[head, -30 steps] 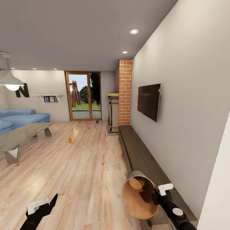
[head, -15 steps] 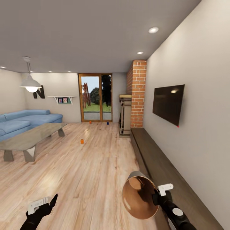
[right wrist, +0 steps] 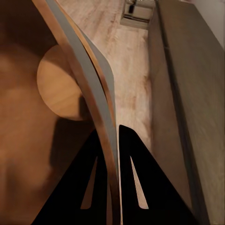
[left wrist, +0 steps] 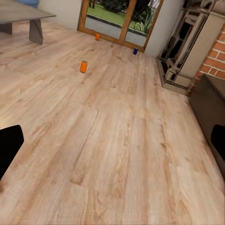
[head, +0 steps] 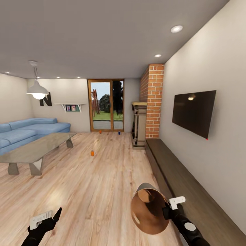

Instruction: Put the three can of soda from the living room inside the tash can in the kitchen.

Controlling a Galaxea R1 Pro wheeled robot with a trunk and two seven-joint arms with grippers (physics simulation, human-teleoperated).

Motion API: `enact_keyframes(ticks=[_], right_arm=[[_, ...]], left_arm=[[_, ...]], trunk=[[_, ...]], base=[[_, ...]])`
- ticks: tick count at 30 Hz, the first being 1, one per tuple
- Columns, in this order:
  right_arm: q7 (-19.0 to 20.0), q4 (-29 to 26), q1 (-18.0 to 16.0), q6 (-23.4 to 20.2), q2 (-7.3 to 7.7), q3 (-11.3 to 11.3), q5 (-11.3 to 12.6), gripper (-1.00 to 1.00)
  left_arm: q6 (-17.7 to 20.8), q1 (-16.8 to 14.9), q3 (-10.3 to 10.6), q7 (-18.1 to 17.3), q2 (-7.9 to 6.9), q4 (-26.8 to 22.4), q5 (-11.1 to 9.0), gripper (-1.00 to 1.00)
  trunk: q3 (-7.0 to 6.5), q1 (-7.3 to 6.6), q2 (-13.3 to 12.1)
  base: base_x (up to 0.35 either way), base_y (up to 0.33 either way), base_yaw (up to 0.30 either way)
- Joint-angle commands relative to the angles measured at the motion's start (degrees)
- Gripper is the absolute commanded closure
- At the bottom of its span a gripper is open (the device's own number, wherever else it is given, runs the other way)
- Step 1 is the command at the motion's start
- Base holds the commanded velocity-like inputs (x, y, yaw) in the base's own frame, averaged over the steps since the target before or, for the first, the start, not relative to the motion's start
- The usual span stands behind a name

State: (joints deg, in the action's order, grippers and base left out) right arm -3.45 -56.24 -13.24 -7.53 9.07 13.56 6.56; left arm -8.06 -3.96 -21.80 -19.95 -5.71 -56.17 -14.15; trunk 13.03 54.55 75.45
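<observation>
Tan-brown inside of trash can tipped toward the head camera, rim wall clamped between right pincer fingers. Left pincer spread wide, empty, low over light wood floor. Nearest orange soda can upright mid-floor; second orange can and blue can by glass doors.

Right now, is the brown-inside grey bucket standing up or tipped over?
Tipped: the grey bucket lies sideways in the right pincer, its empty brown inside facing the head camera.

the light wood floor carries two orange cans and a blue can.
</observation>
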Motion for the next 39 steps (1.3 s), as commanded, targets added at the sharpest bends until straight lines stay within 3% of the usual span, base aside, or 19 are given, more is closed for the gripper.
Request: enact_keyframes(ticks=[1,39], right_arm=[[0.4,-0.1,0.0,0.0,-0.01,-0.1,-0.1,1.00],[0.4,0.8,0.0,0.1,-0.03,-0.3,0.5,1.00]], left_arm=[[0.0,0.0,0.0,0.0,0.00,0.0,0.0,-1.00],[0.5,-0.1,0.1,0.2,0.00,1.3,0.3,-1.00]], trunk=[[-0.01,0.00,0.0],[-0.02,0.00,0.0]], base=[[0.268,0.228,0.001],[0.272,0.225,0.000]])
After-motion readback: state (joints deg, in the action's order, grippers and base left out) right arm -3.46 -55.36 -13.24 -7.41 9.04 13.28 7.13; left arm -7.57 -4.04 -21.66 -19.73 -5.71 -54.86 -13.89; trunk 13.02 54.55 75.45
